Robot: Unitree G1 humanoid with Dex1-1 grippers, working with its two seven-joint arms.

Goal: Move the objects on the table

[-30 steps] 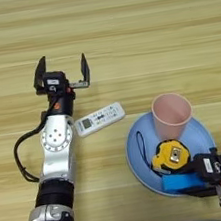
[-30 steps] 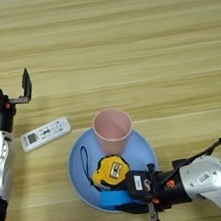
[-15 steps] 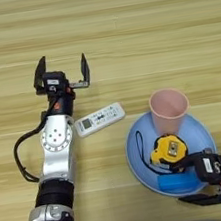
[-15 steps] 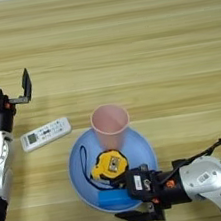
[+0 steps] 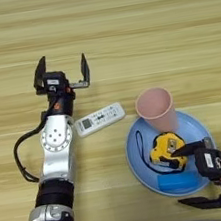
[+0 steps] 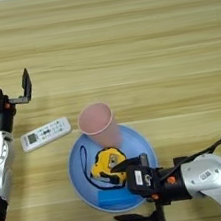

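The table [image 5: 120,30] nearly fills both views, a light wooden top with plank lines running side to side; only its far edge shows, at the top of the right eye view. Its whole far half lies bare, the widest open room there is. A bare strip also runs along the near left, beside the left arm.

One round blue plate [image 5: 199,129] sits in the near right part of the table, and three things rest on it. One pale pink cup [image 5: 156,109] stands upright at the plate's far rim. One yellow tape measure [image 5: 165,152] with a black loop cord lies at the plate's middle. One flat blue block [image 5: 178,181] lies by the near rim, hard to pick out against the plate's own blue.

One white remote [image 5: 100,119] lies flat on the bare wood just left of the plate, apart from its rim, its grey screen end to the left.

The left gripper [image 5: 62,73] is held over the table left of centre, beyond the remote, its two black fingers spread wide and holding nothing. Its silver forearm runs back toward the near left corner of the view.

The right gripper [image 6: 132,190] reaches in from the near right, over the plate's near rim. Its fingers are wide apart: one lies over the tape measure, the other is past the plate's near rim, with the block between them. They grip nothing.
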